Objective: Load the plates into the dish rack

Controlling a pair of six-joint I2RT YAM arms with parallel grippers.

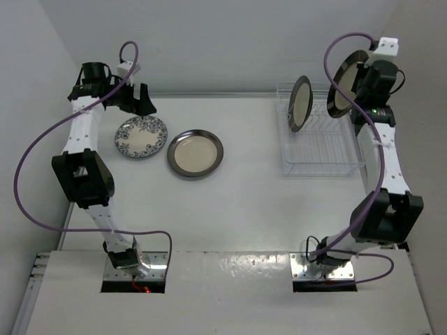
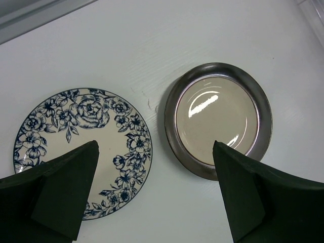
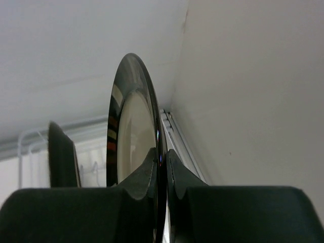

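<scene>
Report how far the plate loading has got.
Done: one dark-rimmed plate stands upright in the dish rack. In hand: the right pincer grips a second dark-rimmed plate by its rim. Left: the blue floral plate and a third dark-rimmed plate lie on the table below the open left pincer.

Overhead view; wrist close-ups on plates [image 2: 217,119]

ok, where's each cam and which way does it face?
Top external: above and behind the bases, looking down on the table; both arms show.
Left wrist: faces down on the floral plate and flat dark-rimmed plate; open left gripper frames them.
Right wrist: faces roughly level toward the wall corner; right gripper shut on the held plate.
Shared: top and right wrist show the racked plate.
</scene>
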